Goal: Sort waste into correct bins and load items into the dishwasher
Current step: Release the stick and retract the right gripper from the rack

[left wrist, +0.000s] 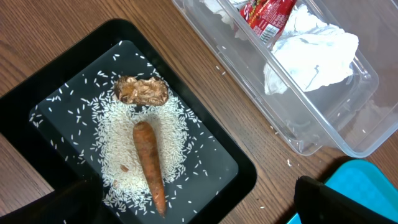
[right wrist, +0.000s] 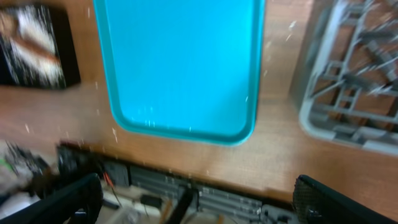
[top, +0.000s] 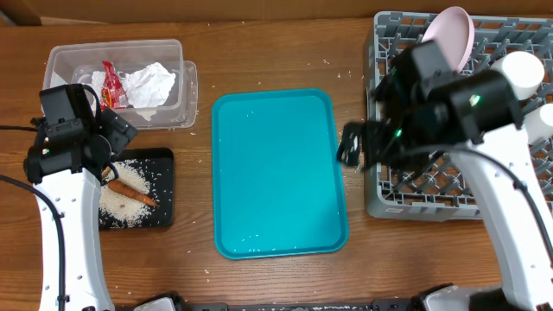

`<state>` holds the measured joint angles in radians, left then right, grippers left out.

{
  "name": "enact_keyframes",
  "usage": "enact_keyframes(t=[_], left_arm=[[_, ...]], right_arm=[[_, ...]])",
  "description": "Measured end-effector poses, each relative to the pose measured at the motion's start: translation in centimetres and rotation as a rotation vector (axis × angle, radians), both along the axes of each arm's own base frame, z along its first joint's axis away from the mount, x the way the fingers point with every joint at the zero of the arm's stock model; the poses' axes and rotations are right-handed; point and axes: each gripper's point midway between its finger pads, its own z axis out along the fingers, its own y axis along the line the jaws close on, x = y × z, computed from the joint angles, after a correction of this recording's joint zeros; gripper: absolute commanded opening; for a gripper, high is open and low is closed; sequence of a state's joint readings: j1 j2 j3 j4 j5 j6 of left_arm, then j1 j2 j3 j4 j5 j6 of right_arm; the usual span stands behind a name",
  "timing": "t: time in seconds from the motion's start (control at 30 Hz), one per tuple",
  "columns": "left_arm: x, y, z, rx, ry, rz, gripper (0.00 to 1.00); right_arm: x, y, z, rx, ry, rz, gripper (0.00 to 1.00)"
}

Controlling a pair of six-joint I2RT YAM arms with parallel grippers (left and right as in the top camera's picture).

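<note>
Sorting looked abt done, judging by how things lay. Clear tub [top: 52,60] sat at the far-left corner of the table w/ the dry waste in it: red wrapper [left wrist: 267,12] and crumpled tissue [left wrist: 314,53] lay side by side, so paper & plastic were kept apart from food. Black tray [left wrist: 239,180] lay just on the near side of it, by the table's left edge, and took the food scraps: carrot [left wrist: 149,165] lay flat on a heap of rice [left wrist: 118,143], w/ the brown lump [left wrist: 142,91] at the heap's edge just off the carrot's thick end. A few grains lay strayed on the bare wood nearby. L tool [left wrist: 196,196] hovered over this tray, jaws wide, nothing btwn them, prob. because nothing was left there for it to pick. Teal tray [top: 276,173] in the table's middle carried nothing visible. Dish rack [top: 380,203] stood at the far-right corner. Plate [top: 454,34] stood on edge at the rack's far side, leaning a bit, prob. propped by the pegs. White crockery pieces [top: 523,73] showed at the rack's right edge, partly hidden by the R arm, so bowl or cup couldn't be told. R tool [top: 351,143] hung above the gap btwn teal tray and the rack's left edge, fingers spread wide & empty. Its wrist view was blurred, which suggested motion.
</note>
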<state>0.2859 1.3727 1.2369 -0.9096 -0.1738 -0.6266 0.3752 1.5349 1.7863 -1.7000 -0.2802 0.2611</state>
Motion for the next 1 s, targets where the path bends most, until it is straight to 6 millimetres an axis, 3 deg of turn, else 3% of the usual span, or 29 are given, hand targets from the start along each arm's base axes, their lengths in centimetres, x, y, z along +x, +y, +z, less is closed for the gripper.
enact_keyframes(t=[0.2, 0.7, 0.83, 1.0], left_arm=[[0.0, 0.0, 0.0, 0.0, 0.0, 0.0, 1.0], [0.0, 0.0, 0.0, 0.0, 0.0, 0.0, 1.0], [0.0, 0.0, 0.0, 0.0, 0.0, 0.0, 1.0], [0.0, 0.0, 0.0, 0.0, 0.0, 0.0, 1.0]], right_arm=[[-0.9, 0.9, -0.7, -0.005, 0.025, 0.041, 1.0], [-0.4, -0.2, -1.0, -0.069, -0.028, 0.108, 1.0], [0.1, -1.0, -0.7, -0.079, -0.065, 0.113, 1.0], [2.2, -2.1, 0.9, -0.049, -0.231, 0.092, 1.0]])
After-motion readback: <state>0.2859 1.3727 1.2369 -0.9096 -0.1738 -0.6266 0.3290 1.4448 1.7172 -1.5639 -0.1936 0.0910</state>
